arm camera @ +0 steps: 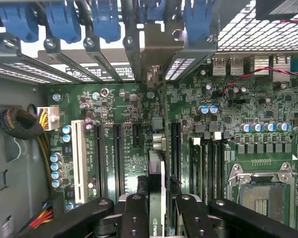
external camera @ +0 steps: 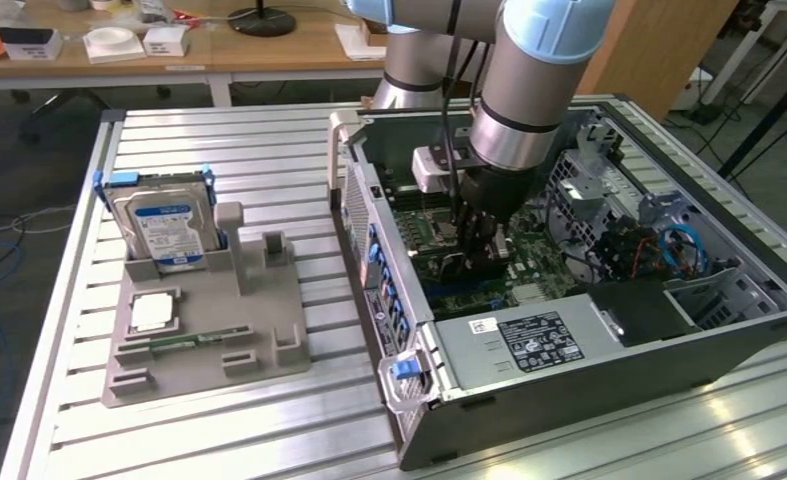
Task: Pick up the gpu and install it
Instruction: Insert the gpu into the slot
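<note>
The gpu (arm camera: 156, 171) shows edge-on in the wrist view as a thin card with a green logo near my fingers. Its silver end bracket (arm camera: 158, 42) reaches the rear slot openings of the case. My gripper (arm camera: 156, 206) is shut on the gpu, with a black finger (arm camera: 134, 213) on either side. The card stands upright over the green motherboard (arm camera: 119, 104), between the black expansion slots (arm camera: 175, 144). I cannot tell whether it is seated. In the exterior view my gripper (external camera: 480, 258) reaches down into the open computer case (external camera: 713, 345), with the gpu (external camera: 471, 272) dark below it.
A grey holder tray (external camera: 206, 335) on the slatted table carries a hard drive (external camera: 166, 225), a processor chip (external camera: 153, 312) and a memory stick (external camera: 186, 342). Inside the case are a labelled power supply (external camera: 533, 335), blue slot clips (arm camera: 104, 20), a white slot (arm camera: 79, 158) and the processor socket (arm camera: 263, 191).
</note>
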